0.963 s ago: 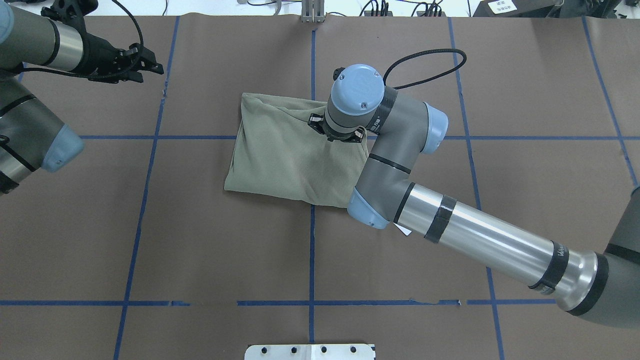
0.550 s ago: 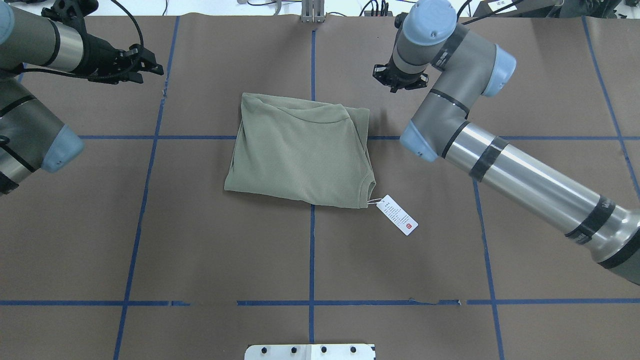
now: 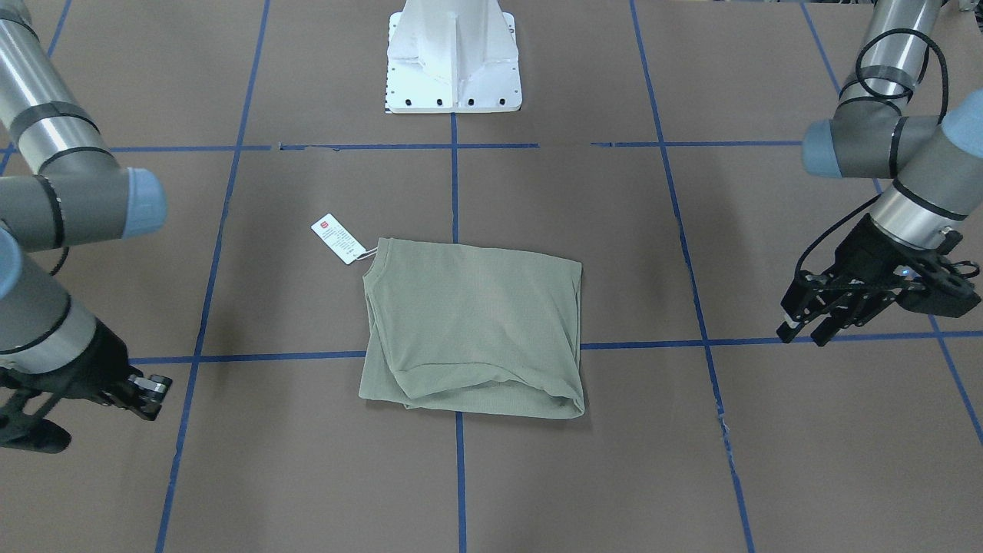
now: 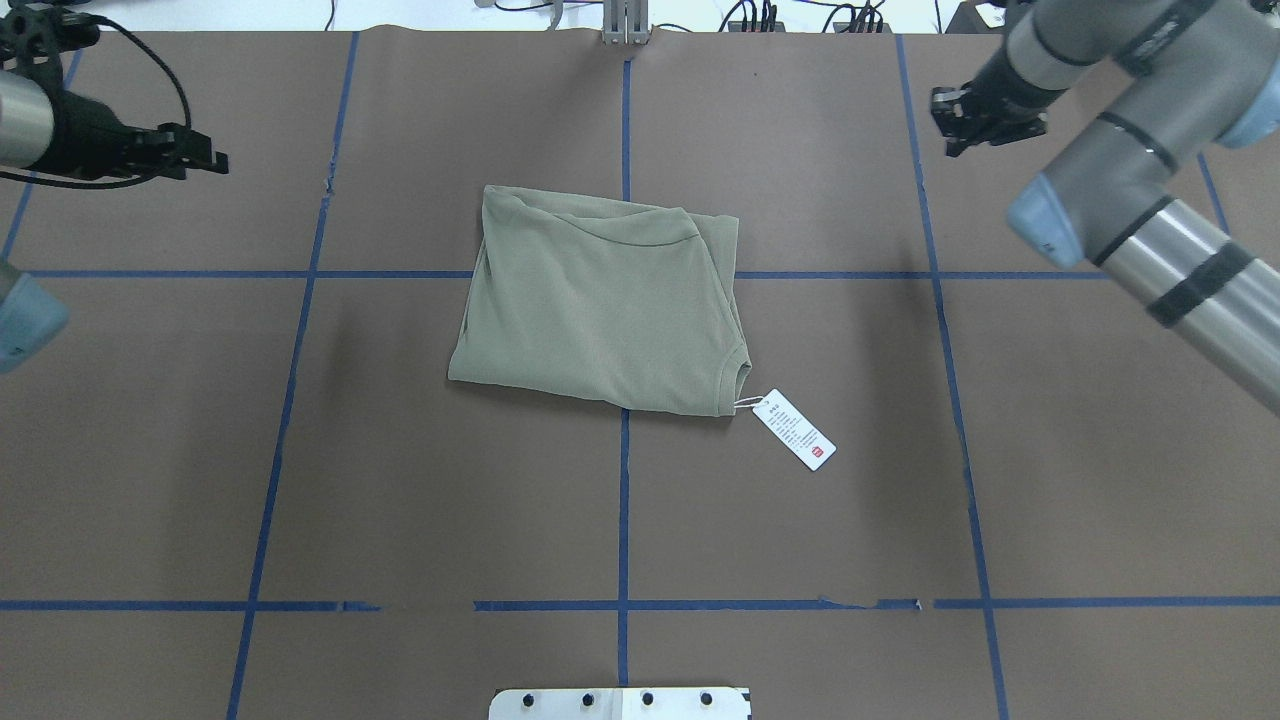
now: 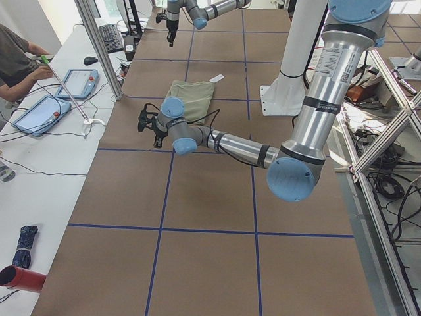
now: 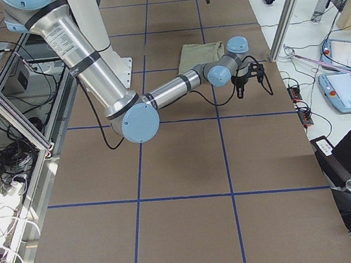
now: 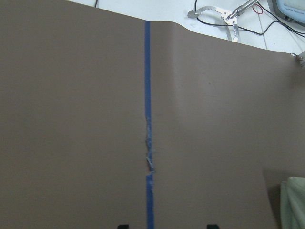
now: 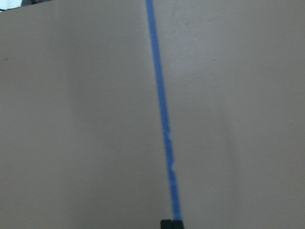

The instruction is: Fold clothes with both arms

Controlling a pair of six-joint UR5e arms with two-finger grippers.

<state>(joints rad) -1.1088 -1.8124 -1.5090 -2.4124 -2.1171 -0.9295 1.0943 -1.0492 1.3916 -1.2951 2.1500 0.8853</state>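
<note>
The olive-green shirt [image 4: 600,300] lies folded into a rough rectangle at the table's middle, also seen in the front view [image 3: 472,330]. Its white hang tag [image 4: 793,429] lies on the brown cover at its near right corner. My left gripper [image 4: 205,158] hovers at the far left, well clear of the shirt, and is open; the left wrist view shows its two fingertips [image 7: 123,225] spread apart over a blue tape line. My right gripper [image 4: 958,122] hovers at the far right, clear of the shirt. Its fingertips [image 8: 171,223] are together, holding nothing.
The white robot base plate [image 4: 620,703] sits at the near edge. Blue tape lines [image 4: 623,500] grid the brown table cover. A side table with tablets [image 5: 39,112] and an operator runs along the far edge.
My right arm has lifted off the shirt's far edge and swung out to the far right, uncovering the hang tag. My left gripper has drawn back to the left. The shirt stayed put.
</note>
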